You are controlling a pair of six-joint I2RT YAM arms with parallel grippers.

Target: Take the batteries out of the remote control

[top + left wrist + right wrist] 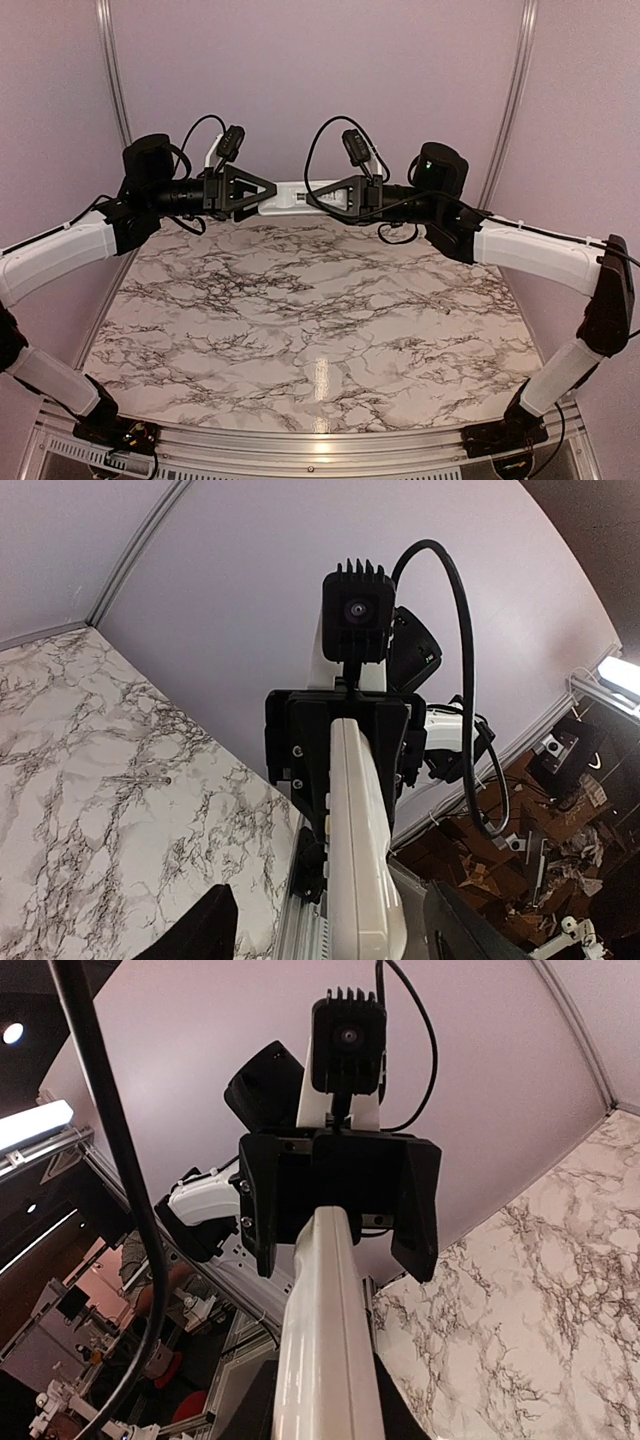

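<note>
The white remote control (291, 196) hangs in the air over the table's far edge, lengthwise between my two grippers. My right gripper (312, 195) is shut on its right end; in the right wrist view the dark fingers (258, 1400) hug the remote control (325, 1320). My left gripper (268, 193) stands around the left end. In the left wrist view its fingers (215, 930) stand wide apart with gaps beside the remote control (362, 820). No batteries show; the recess face shows between my grippers.
The marble table (320, 330) lies below the arms. Purple walls and aluminium posts (515, 90) close in the back. The arm bases sit at the near corners.
</note>
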